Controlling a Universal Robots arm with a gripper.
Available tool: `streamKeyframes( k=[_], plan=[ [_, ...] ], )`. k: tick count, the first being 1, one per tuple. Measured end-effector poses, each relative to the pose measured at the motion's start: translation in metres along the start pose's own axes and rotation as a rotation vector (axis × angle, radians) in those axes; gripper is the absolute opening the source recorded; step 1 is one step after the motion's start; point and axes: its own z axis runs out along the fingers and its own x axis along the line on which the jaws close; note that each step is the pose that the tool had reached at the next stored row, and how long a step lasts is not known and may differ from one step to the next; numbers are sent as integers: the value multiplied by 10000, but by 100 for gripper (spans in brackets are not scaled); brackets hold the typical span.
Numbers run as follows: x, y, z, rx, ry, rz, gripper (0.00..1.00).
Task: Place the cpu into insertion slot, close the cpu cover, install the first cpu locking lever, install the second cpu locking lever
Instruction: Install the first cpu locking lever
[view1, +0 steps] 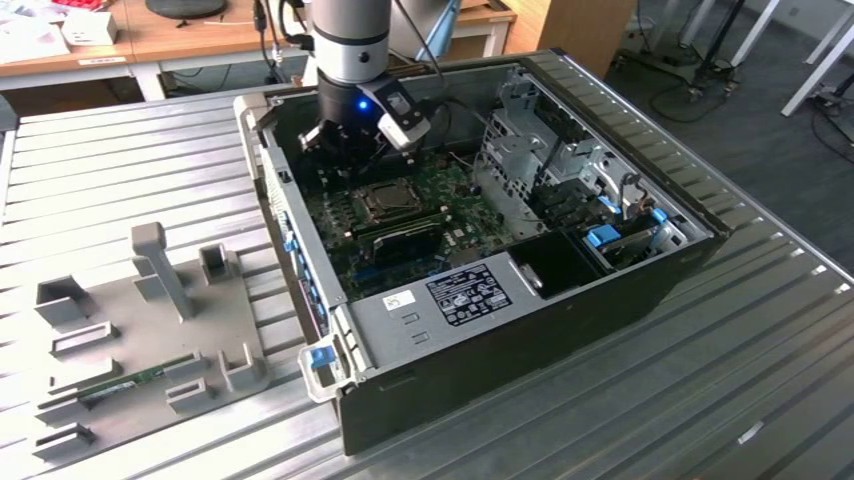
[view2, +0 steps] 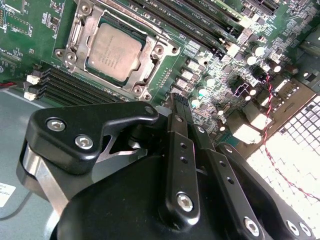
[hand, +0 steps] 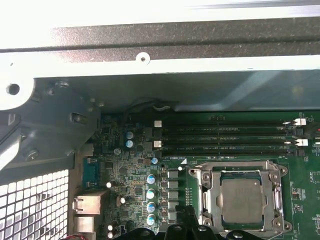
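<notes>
Spanning the exterior view as a ribbed metal table, bearing an open case at centre and right and a grey fixture at lower left. Reaching down from the upper middle of that frame as an arm, dipping into the upper left part of the case. Lying flat on the case floor as a green board, carrying long black memory slots beside the socket area.

Hanging over the board as the gripper, with fingers pressed together and gripping nothing.

Sitting in the slot as the cpu, grey top facing up, just below and toward the exterior view's right of the gripper. Staying clear of the gripper in both wrist views, near it yet apart.

Lying down flat around the cpu as the cover, framing the chip through its window. Placing one corner of the cover just beside the gripper's tip in both wrist views; being unable to tell whether touching.

Resting on the fixture at the exterior view's lower left as a thin green stick, well apart from the case.
</notes>
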Motion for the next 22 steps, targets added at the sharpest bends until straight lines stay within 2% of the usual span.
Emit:
streamKeyframes(
  k=[7, 8, 10, 12, 13, 19, 22],
  plan=[
    [40, -2, 2, -2, -3, -1, 10],
    [44, -2, 1, -42, -17, -2, 10],
    [48, -2, 2, -235, -51, -2, 10],
    [52, -2, 2, -482, -85, 0, 10],
    [53, -2, 2, -532, -92, 1, 10],
    [95, 2, 2, -538, -116, -2, 10],
    [101, 24, 5, -538, -119, -1, 10]
  ],
)
